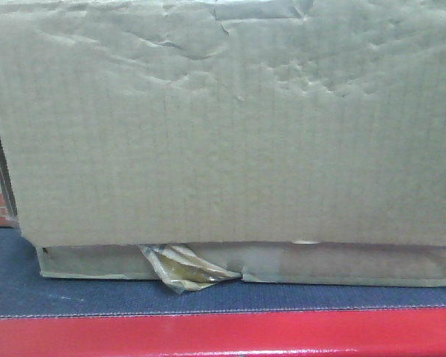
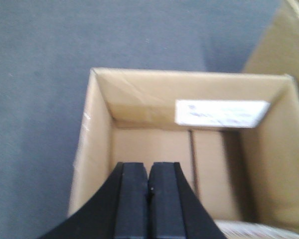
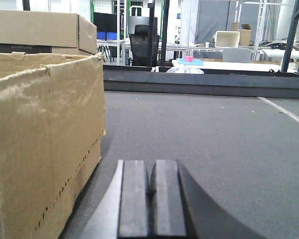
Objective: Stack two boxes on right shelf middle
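While left fingers [image 2: 132,199] hover above open box [image 2: 92,144], right fingers [image 3: 134,199] beside creased box [image 3: 45,139]

Looks like a lab or workshop hall: steel racks [image 3: 262,20], long worktables [image 3: 229,66], an office chair [image 3: 142,41].

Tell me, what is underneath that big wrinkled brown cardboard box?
A thin flat brown cardboard box with a crumpled yellowish tape scrap at its front, resting on a dark grey felt platform. Its top and depth are hidden by the big box.
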`<state>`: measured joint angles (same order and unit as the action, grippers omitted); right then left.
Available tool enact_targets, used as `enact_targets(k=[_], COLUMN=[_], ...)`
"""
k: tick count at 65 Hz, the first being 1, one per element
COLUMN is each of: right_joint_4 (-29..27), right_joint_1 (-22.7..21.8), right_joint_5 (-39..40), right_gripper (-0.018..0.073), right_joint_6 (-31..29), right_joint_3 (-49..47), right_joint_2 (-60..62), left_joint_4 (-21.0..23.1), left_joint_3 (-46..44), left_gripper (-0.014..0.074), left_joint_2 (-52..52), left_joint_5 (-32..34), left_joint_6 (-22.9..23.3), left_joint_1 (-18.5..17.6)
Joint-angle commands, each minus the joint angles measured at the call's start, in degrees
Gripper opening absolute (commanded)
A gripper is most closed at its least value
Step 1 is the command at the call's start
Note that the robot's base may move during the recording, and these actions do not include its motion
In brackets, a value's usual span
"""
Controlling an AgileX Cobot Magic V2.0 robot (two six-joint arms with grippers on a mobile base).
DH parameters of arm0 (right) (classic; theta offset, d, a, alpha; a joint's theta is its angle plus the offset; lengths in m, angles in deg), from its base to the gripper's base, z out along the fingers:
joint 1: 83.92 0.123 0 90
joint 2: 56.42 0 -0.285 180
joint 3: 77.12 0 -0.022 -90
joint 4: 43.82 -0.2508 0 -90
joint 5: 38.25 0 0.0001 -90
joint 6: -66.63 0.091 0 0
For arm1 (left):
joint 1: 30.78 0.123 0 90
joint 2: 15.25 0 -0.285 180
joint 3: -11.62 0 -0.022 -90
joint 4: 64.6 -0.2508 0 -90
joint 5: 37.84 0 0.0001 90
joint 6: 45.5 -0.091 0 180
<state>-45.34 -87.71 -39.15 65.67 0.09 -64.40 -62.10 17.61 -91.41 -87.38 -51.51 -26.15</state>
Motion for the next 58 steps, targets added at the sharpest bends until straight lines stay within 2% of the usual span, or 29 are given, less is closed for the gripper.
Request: enact_targets(k=[1, 12, 16, 20, 31, 48, 52, 58], right_joint_4=[-0.10, -0.10, -0.10, -0.10, -0.10, -0.10, -0.10, -0.10], right_joint_1=[-0.29, -0.29, -0.29, -0.29, -0.29, -0.29, -0.29, -0.29], right_joint_5=[1.33, 1.33, 1.33, 1.33, 1.33, 1.33, 1.33, 1.33], right_gripper=[-0.0160, -0.0160, -0.0160, -0.0160, -0.0160, -0.0160, -0.0160, -0.0160], right_joint_6=[-0.03, -0.03, -0.03, -0.03, -0.03, -0.03, -0.03, -0.03], right_joint_3=[0.00, 0.00, 0.00, 0.00, 0.00, 0.00, 0.00, 0.00], right_joint_2=[0.19, 0.19, 0.19, 0.19, 0.19, 0.19, 0.19, 0.19], left_joint_4=[2.56, 14.04, 18.01, 19.74, 16.28, 15.78, 15.78, 15.78], left_joint_3=[-3.32, -9.01, -10.40, -11.89, -13.96, -13.96, -13.96, -13.96], left_gripper=[-0.0111, -0.0111, -0.0111, -0.0111, -0.0085, 0.0318, 0.0354, 0.0340], left_joint_2=[-3.05, -10.76, -13.32, -15.48, -20.46, -25.53, -26.65, -28.23], left_joint_5=[-1.94, -6.83, -7.06, -7.06, -7.06, -7.45, -8.13, -8.57], left_joint_6=[-4.74, -14.27, -16.01, -16.33, -16.44, -16.44, -16.44, -16.44], left_joint_1=[2.57, 9.65, 11.96, 13.10, 13.47, 13.36, 13.36, 13.25])
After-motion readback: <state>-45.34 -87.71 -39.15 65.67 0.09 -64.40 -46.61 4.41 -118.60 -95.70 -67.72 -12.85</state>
